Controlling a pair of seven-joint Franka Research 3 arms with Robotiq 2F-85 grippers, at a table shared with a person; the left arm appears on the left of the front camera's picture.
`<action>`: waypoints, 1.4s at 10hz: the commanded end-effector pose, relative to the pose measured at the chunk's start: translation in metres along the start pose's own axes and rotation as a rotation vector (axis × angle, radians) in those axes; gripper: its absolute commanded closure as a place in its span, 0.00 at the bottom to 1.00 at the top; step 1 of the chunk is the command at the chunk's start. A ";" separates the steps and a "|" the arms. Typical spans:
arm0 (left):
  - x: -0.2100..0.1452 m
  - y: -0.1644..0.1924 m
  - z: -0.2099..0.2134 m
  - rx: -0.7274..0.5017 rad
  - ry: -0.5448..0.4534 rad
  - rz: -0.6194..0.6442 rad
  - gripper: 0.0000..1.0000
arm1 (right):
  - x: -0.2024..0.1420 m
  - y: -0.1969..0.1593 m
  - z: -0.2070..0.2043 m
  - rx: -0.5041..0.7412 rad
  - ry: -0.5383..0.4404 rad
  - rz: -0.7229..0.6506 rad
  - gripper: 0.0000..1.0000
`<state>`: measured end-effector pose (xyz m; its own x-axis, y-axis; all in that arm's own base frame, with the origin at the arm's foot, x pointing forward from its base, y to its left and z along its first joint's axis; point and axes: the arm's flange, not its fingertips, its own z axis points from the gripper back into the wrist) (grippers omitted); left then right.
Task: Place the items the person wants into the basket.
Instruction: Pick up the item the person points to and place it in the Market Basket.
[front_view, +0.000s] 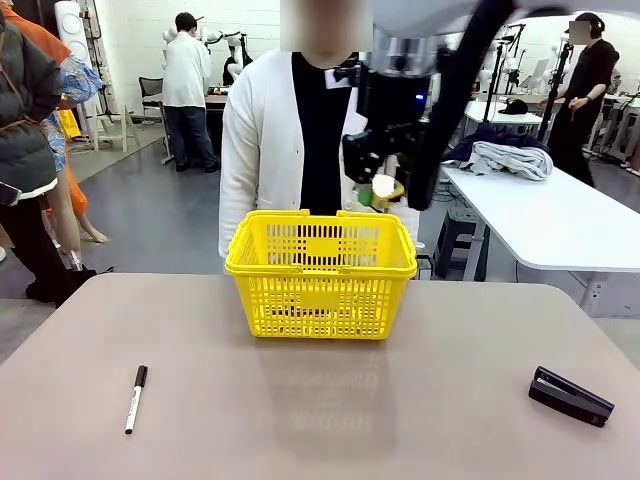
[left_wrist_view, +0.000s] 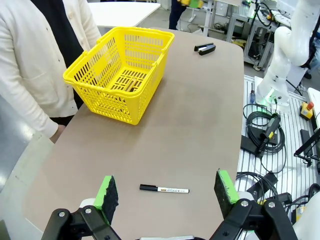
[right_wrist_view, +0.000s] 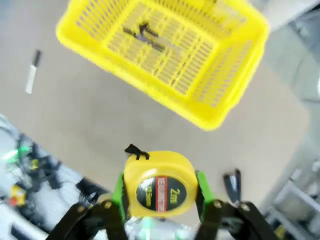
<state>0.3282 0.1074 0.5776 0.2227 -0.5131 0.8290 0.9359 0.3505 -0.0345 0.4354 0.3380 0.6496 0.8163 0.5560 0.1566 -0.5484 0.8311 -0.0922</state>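
The yellow basket (front_view: 320, 270) stands mid-table in front of the person (front_view: 265, 140) in a white cardigan. My right gripper (front_view: 383, 190) hangs high above the basket's far right corner, shut on the small yellow-and-black tape measure (right_wrist_view: 160, 186), which sits between its green pads (right_wrist_view: 119, 192). In the right wrist view the basket (right_wrist_view: 220, 95) lies below and ahead, with thin dark items (right_wrist_view: 145, 37) on its floor. My left gripper (left_wrist_view: 166, 181) is open above the table's near left part, nothing between its fingers, far from the basket (left_wrist_view: 100, 97).
A white marker with a black cap (front_view: 135, 398) lies at the front left of the table, under my left gripper (left_wrist_view: 164, 189). A black stapler (front_view: 570, 396) rests at the front right. Other tables and people stand behind.
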 end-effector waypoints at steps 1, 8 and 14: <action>-0.001 0.001 0.001 -0.002 -0.024 -0.016 0.00 | 0.046 0.011 0.010 -0.017 0.021 0.057 0.37; -0.001 0.001 0.001 -0.002 -0.024 -0.016 0.00 | 0.074 0.006 -0.033 0.017 0.030 0.055 0.37; -0.001 0.001 0.001 -0.002 -0.024 -0.016 0.00 | 0.100 -0.026 -0.073 0.126 -0.013 0.065 0.37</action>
<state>0.3283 0.1075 0.5777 0.2229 -0.5115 0.8298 0.9357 0.3512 -0.0348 0.5355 0.3794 0.6034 0.7908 0.5930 0.1512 -0.5962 0.8024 -0.0289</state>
